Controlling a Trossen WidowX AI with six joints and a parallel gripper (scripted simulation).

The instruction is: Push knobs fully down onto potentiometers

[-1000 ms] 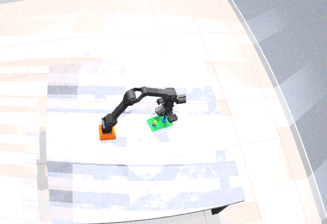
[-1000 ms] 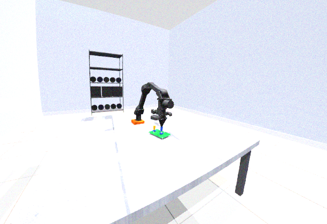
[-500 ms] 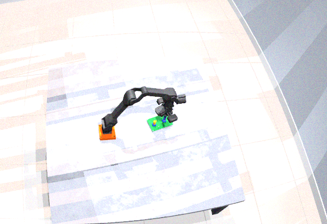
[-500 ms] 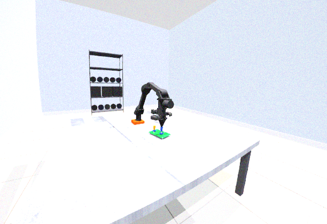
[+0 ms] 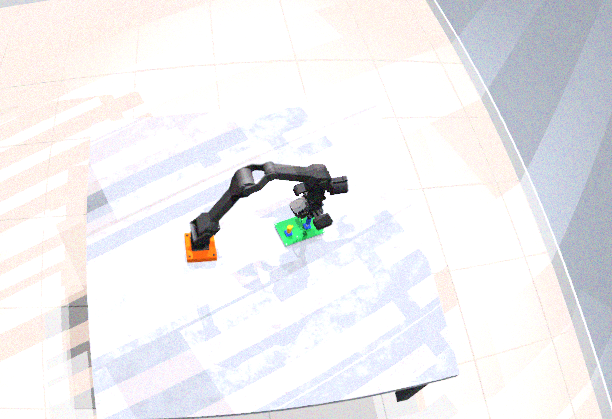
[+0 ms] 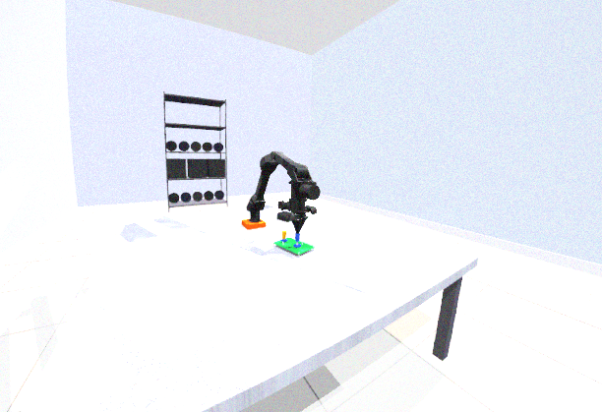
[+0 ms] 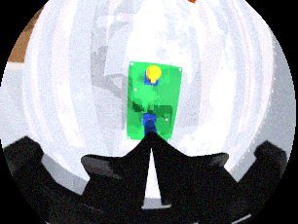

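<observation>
Two knobs are showing on the green circuit board (image 7: pixel 139 93): I am holding my hand (image 7: pixel 150 136), fingers pinched together on nothing, tip-down over the blue knob (image 7: pixel 149 123), the yellow knob (image 7: pixel 153 73) standing beyond it.

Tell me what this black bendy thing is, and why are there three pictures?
It is a robot arm bolted to an orange base on a table. One camera looks down from above, one watches from across the room, and one rides on the arm's wrist. At the arm's tip is a gripper, two fingers pinched shut with nothing held. They point down over a blue knob on a green circuit board. A yellow knob stands on the board too. The arm's job is pressing both knobs down.
</observation>
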